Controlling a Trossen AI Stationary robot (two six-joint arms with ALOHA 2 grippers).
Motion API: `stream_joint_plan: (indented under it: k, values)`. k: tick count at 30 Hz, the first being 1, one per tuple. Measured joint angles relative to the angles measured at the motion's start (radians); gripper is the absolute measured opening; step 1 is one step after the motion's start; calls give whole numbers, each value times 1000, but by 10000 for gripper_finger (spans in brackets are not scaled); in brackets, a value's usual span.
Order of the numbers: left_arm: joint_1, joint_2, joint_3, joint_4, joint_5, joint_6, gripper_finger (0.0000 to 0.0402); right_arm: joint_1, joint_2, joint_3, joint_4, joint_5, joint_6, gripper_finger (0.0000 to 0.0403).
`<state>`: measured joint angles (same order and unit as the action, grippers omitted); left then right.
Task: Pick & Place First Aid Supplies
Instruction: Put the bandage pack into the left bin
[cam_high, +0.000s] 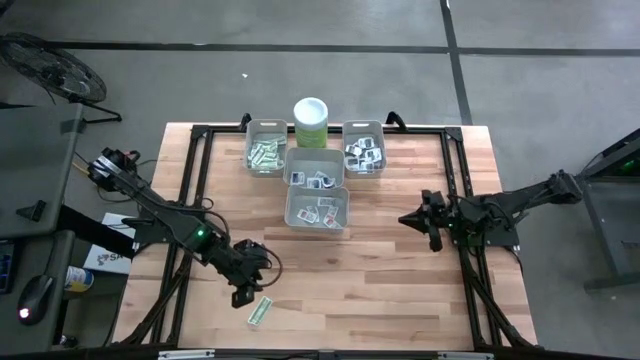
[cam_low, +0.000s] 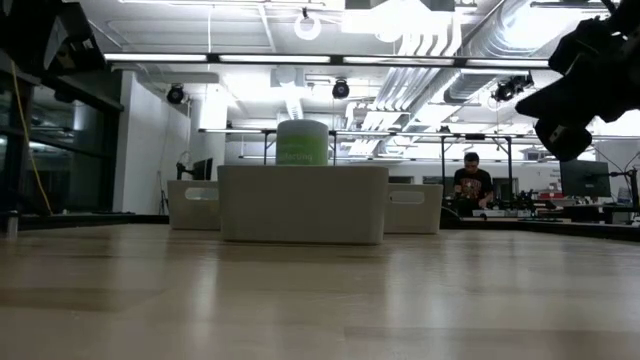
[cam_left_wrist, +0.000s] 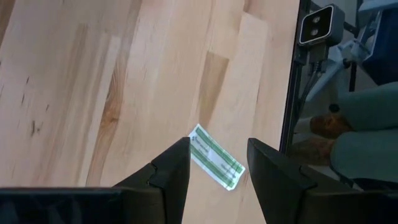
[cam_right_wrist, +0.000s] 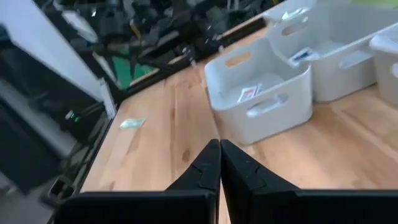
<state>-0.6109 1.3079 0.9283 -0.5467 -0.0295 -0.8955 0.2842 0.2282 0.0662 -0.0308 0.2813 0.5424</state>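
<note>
In the low view the nearest grey bin hid its own contents and most of the green canister behind it; the two bins flanking it showed only their outer ends. The right arm was cut off by that picture's top right corner. From above, the print on the packets in the four bins was too small to read. The strip packet near the table's front edge had lettering too fine to read.
</note>
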Motion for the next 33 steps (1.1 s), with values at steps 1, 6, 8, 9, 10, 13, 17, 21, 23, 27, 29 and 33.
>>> stream_joint_plan:
  k: [1,6,8,9,10,13,17,21,23,27,29,33]
  values:
    - [0,0,0,2,-2,0,158,-14,-8,0,-15,-29,-4,1]
    - [0,0,0,-2,-4,39,158,-108,-44,0,-77,-166,-26,1]
    - [0,0,0,-3,-6,68,158,-154,-56,0,-94,-223,-41,1]
    - [0,0,0,-1,-7,83,158,-175,-60,0,-102,-249,-49,1]
    - [0,0,0,-1,-7,101,158,-197,-61,0,-105,-270,-55,1]
    - [0,3,0,-2,-1,148,158,-243,-58,0,-107,-288,-71,1]
    - [-5,35,0,4,42,181,158,-264,-58,0,-108,-284,-75,1]
    - [-35,91,0,13,127,197,158,-265,-58,0,-108,-264,-72,7]
    - [-58,117,0,30,155,202,158,-265,-58,0,-108,-264,-72,9]
    - [-126,155,0,78,144,188,158,-265,-58,0,-108,-264,-72,7]
    - [-164,177,1,101,123,187,158,-265,-58,0,-108,-264,-72,4]
    - [-232,227,0,134,29,186,158,-265,-58,0,-108,-264,-72,1]
